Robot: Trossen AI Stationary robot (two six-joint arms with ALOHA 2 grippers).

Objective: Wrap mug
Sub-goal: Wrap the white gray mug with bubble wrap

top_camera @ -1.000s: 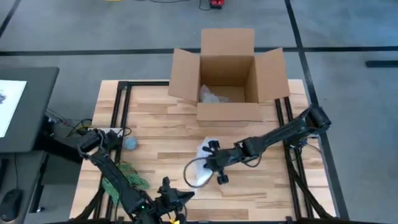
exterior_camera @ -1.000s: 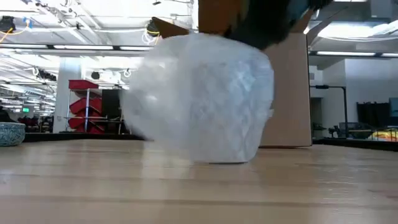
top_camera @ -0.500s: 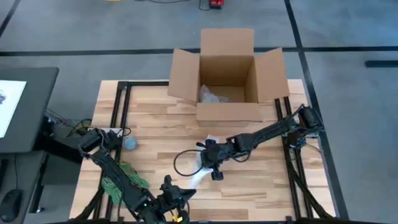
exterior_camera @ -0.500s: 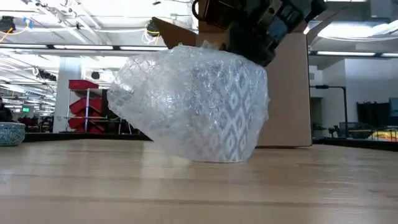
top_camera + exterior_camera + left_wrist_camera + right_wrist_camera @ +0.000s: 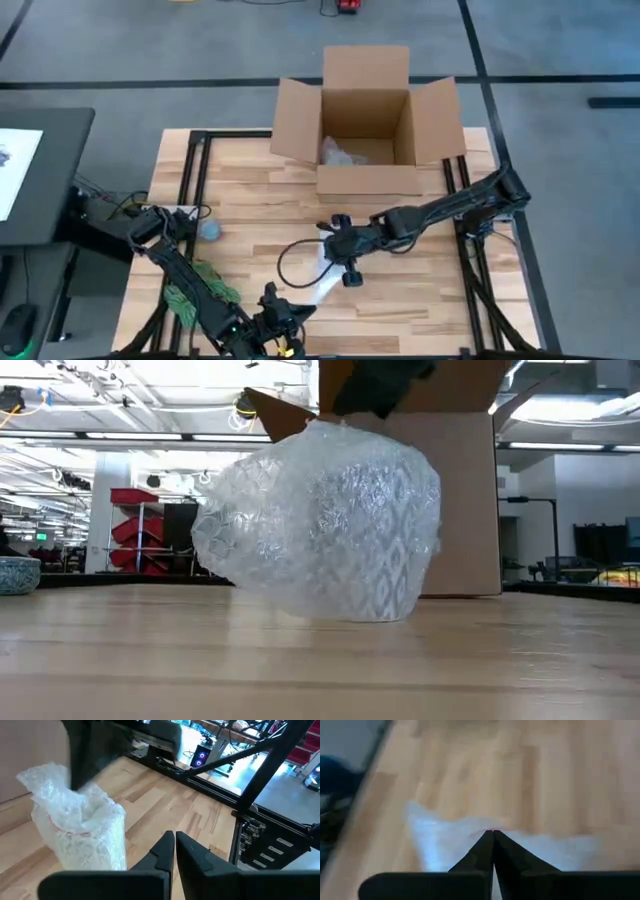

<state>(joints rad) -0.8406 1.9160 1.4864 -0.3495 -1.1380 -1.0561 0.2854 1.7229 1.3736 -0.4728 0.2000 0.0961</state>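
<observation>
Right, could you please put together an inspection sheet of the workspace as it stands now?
Surface: wooden table, bare at the left rear.
Job's things: mug in bubble wrap standing at mid-table; loose wrap trails toward the front edge.
Clutter: open cardboard box at the rear with wrap inside; small blue bowl at left; green bundle at front left.
Grippers: right gripper shut, over the wrapped mug; left gripper shut, waiting at the front edge.
Cables: black cable looping by the right arm.
Surroundings: grey floor, dark desk at left.
</observation>
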